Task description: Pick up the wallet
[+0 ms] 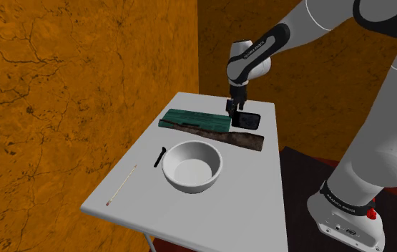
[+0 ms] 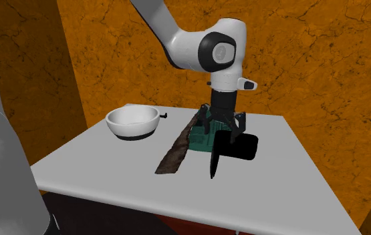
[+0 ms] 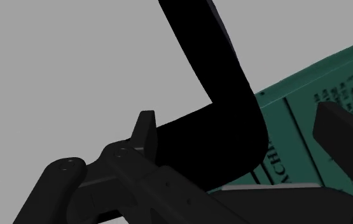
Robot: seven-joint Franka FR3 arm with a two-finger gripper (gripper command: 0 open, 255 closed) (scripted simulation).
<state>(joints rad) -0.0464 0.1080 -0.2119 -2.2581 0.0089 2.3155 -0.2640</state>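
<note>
A plain pale grey rectangular table point(image 1: 211, 215) stood in a corner of orange-brown walls point(image 1: 61, 86) veined with dark cracks, over a dark reddish floor point(image 1: 311, 163). A flat dark-green printed book point(image 1: 197, 119) lay toward the table's far end. A long rough brown strip point(image 1: 232, 136) lay along the book's near edge, touching it. Nearer than the book, beyond the strip, sat a round white bowl point(image 1: 192, 166). A small black utensil point(image 1: 159, 156) lay just beside the bowl, and a thin pale stick point(image 1: 121, 185) lay farther from the book again, near the table's edge.

The black wallet point(image 2: 238, 147), folded open into an L, was just beside the book's end, on the side toward the white stand point(image 1: 347, 215). The all-black gripper point(image 2: 224, 123) hung straight down over that end of the book. In the wrist view its fingers point(image 3: 146, 127) stood apart with the wallet point(image 3: 226, 114) between them: one finger lay against the wallet, while the other finger point(image 3: 340, 137) stood clear of it, green cover showing in the gap. Whether the wallet rested on the table could not be told.
</note>
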